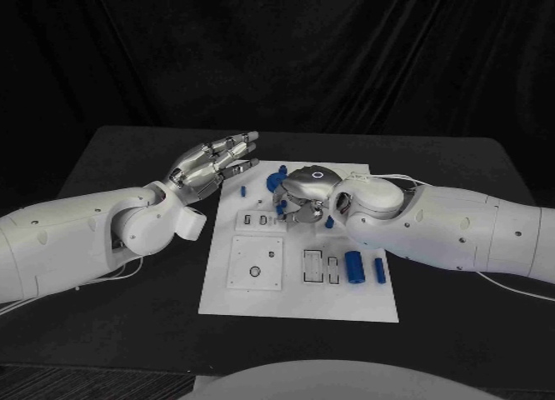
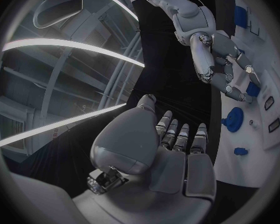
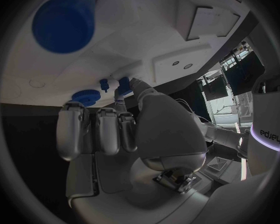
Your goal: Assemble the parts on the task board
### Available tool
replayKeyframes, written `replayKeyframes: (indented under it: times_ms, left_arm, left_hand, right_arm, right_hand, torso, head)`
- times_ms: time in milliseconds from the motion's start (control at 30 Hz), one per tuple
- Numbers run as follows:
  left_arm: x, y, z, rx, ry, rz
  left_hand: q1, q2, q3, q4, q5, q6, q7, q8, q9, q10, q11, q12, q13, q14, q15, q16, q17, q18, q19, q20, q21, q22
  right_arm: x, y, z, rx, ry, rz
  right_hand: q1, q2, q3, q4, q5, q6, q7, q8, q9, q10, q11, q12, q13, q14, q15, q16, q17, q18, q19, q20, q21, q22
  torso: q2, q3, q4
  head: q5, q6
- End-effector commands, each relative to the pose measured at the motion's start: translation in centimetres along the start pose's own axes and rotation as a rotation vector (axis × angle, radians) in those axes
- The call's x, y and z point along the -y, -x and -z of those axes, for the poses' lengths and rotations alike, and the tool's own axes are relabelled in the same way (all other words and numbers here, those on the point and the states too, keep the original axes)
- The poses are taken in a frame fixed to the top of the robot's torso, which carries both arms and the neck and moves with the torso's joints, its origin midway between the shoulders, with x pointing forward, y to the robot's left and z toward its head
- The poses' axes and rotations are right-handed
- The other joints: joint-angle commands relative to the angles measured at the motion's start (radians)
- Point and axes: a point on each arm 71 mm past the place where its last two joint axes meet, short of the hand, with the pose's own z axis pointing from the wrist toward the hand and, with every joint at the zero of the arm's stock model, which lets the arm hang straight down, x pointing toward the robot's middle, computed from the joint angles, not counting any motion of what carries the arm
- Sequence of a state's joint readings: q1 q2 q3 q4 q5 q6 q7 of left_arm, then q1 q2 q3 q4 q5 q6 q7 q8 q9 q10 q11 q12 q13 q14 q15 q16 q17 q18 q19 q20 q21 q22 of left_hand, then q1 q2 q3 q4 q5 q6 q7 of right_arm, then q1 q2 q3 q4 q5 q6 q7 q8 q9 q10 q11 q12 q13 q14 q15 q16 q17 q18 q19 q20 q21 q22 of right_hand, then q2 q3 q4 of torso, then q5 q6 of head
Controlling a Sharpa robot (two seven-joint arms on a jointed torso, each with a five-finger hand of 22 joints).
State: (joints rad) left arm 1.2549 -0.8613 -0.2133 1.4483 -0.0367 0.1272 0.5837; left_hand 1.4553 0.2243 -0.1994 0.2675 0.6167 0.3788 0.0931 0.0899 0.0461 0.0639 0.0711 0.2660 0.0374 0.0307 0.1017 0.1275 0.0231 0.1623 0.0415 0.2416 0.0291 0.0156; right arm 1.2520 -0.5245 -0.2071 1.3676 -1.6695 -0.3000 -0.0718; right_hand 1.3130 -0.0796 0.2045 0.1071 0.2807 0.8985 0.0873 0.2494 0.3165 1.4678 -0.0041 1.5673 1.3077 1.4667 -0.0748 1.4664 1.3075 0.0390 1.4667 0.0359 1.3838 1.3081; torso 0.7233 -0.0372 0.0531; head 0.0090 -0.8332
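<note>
The white task board [image 1: 337, 292] lies in the middle of the black table. My right hand [image 1: 304, 193] hangs over the board's far middle with its fingers curled down. In the right wrist view its thumb and a finger are close to a small blue part [image 3: 123, 84]. A round blue part [image 1: 272, 179] and a small blue peg [image 1: 244, 190] lie just left of that hand. My left hand [image 1: 212, 167] is raised beside the board's far left corner, fingers spread, holding nothing. Two blue cylinders [image 1: 353, 267] lie at the board's right side.
A raised white square block [image 1: 256, 262] and several rectangular slots [image 1: 313, 264] take up the board's near half. Bare black table [image 1: 133, 325] runs along both sides. My right forearm [image 1: 470, 229] crosses above the board's right edge.
</note>
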Motion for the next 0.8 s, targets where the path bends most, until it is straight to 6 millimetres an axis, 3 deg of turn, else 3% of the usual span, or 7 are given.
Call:
replayKeyframes:
  times_ms: [33, 567, 667, 800]
  left_arm:
    - [0.02, -0.19, -0.08, -0.014, -0.010, 0.010]
    - [-0.04, -0.17, -0.15, -0.015, -0.008, 0.010]
    - [-0.05, -0.16, -0.14, -0.015, -0.008, 0.010]
    - [-0.05, -0.14, -0.14, -0.014, -0.008, 0.010]
  left_hand:
    - [0.009, 0.001, 0.005, -0.002, 0.006, -0.005, 0.005, 0.004, 0.001, -0.002, 0.006, 0.002, 0.000, -0.001, 0.007, 0.000, 0.000, 0.020, -0.006, -0.001, -0.005, -0.002]
    - [0.009, 0.000, 0.006, -0.003, 0.007, -0.006, 0.004, 0.004, 0.001, -0.003, 0.006, 0.002, -0.001, -0.001, 0.007, -0.001, 0.000, 0.020, -0.006, -0.001, -0.005, -0.002]
    - [0.009, 0.000, 0.006, -0.003, 0.007, -0.006, 0.004, 0.004, 0.001, -0.003, 0.006, 0.002, -0.001, -0.001, 0.007, -0.001, 0.000, 0.020, -0.006, -0.001, -0.005, -0.002]
    - [0.009, 0.000, 0.006, -0.003, 0.007, -0.006, 0.004, 0.004, 0.001, -0.003, 0.006, 0.002, -0.001, -0.001, 0.007, -0.001, 0.000, 0.020, -0.006, -0.001, -0.005, -0.002]
  right_arm:
    - [0.02, -0.41, 0.02, -0.026, -0.005, 0.006]
    - [0.03, -0.62, 0.02, -0.037, -0.003, 0.006]
    - [0.01, -0.64, 0.01, -0.038, -0.002, 0.006]
    - [0.07, -0.60, 0.06, -0.031, -0.001, 0.005]
  right_hand:
    - [-0.006, -0.003, -0.003, -0.007, -0.011, -0.016, 0.001, -0.009, -0.004, 0.103, -0.005, 0.004, 0.263, 0.070, 0.001, -0.006, 0.092, 0.012, 0.021, 0.001, -0.007, 0.175]
    - [-0.015, -0.007, -0.012, -0.008, -0.049, -0.035, 0.001, -0.022, -0.014, 0.103, -0.006, 0.004, 0.263, 0.069, -0.001, -0.008, 0.090, 0.012, 0.020, -0.001, -0.011, 0.174]
    - [-0.020, -0.007, -0.017, -0.007, -0.076, -0.042, 0.001, -0.028, -0.019, 0.103, -0.006, 0.004, 0.263, 0.070, -0.001, -0.008, 0.090, 0.012, 0.021, -0.002, -0.011, 0.175]
    - [-0.028, -0.010, -0.029, -0.002, -0.115, -0.078, 0.003, -0.058, -0.035, 0.103, -0.004, 0.004, 0.263, 0.069, 0.001, -0.009, 0.087, 0.012, 0.021, -0.001, -0.013, 0.176]
  torso:
    - [0.000, 0.0003, -0.0004]
    - [0.000, -0.0002, 0.0000]
    - [0.000, 0.0000, -0.0003]
    - [0.000, 0.0001, 0.0004]
  head:
    - [0.000, -0.001]
    - [-0.002, -0.004]
    - [-0.002, -0.004]
    - [-0.002, -0.005]
